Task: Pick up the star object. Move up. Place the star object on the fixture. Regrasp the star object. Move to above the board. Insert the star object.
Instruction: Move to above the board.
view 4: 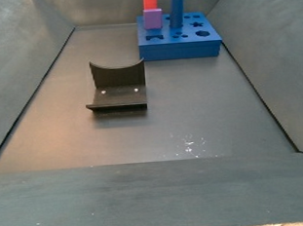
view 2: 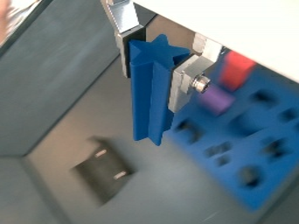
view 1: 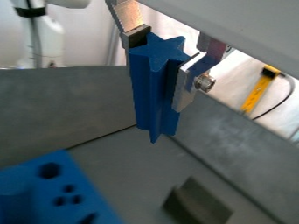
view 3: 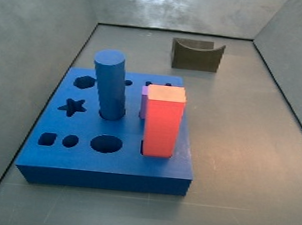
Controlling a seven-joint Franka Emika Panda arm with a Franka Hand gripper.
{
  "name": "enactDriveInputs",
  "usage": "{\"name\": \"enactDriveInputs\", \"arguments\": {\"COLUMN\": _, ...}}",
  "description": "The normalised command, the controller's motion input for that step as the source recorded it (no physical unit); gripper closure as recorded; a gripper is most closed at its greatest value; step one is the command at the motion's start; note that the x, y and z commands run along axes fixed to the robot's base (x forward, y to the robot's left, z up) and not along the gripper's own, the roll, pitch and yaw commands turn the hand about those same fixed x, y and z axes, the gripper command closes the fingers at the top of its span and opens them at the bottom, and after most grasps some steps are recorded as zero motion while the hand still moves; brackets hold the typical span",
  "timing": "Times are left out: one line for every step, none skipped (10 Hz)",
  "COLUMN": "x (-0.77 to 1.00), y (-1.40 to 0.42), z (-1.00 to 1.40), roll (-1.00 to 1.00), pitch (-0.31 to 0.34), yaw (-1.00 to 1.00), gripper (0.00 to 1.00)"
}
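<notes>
Wrist views come first. In both wrist views the gripper [view 1: 162,63] is clenched on the star object [view 1: 155,87], a slim blue peg with a star-shaped end, held upright between 2 silver finger plates near its upper part, with its lower end hanging free above the grey floor. In a wrist view the board [view 1: 52,194] shows as a blue block with holes, well below the peg, and the fixture [view 1: 197,204] is a dark block on the floor near it. In a wrist view the gripper [view 2: 158,63] holds the star object [view 2: 149,92] with the fixture [view 2: 107,171] below to one side and the board [view 2: 251,144] to the other, where a red block [view 2: 237,66] stands.

Side views next. In both side views neither gripper nor peg appears; they sit above the frame. In a side view the board [view 3: 55,161] carries a blue cylinder [view 3: 110,83] and the red block [view 3: 162,121], its star hole [view 3: 72,106] is empty, and the fixture [view 3: 197,54] stands apart behind it. In a side view the fixture [view 4: 115,86] is bare, well apart from the board [view 4: 182,46].

Judging from this, the peg is lifted and the step in hand is carrying it to the board. The next move calls for lowering it into the star hole.
</notes>
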Motion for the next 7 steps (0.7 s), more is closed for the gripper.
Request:
{"name": "enactDriveInputs", "arguments": {"x": -0.54, "y": -0.58, "z": 0.1, "roll": -1.0, "pitch": -0.067, "yaw": -0.11, "gripper": 1.0}}
{"name": "enactDriveInputs", "arguments": {"x": -0.29, "y": -0.26, "z": 0.04, "roll": -1.0, "pitch": -0.058, "yaw": -0.11, "gripper": 1.0}}
{"name": "enactDriveInputs", "arguments": {"x": -0.17, "y": -0.13, "z": 0.03, "roll": -1.0, "pitch": -0.049, "yaw": -0.1, "gripper": 1.0}}
{"name": "enactDriveInputs", "arguments": {"x": -0.1, "y": -0.05, "z": 0.02, "roll": -0.99, "pitch": -0.047, "yaw": -0.1, "gripper": 1.0}}
{"name": "enactDriveInputs", "arguments": {"x": -0.07, "y": -0.03, "z": 0.0, "roll": -0.75, "pitch": -0.039, "yaw": -0.07, "gripper": 1.0}}
{"name": "enactDriveInputs", "arguments": {"x": -0.05, "y": -0.01, "z": 0.0, "roll": -0.47, "pitch": -0.03, "yaw": -0.04, "gripper": 1.0}}
{"name": "enactDriveInputs", "arguments": {"x": -0.04, "y": 0.0, "z": 0.0, "roll": -0.29, "pitch": -0.026, "yaw": -0.02, "gripper": 1.0}}
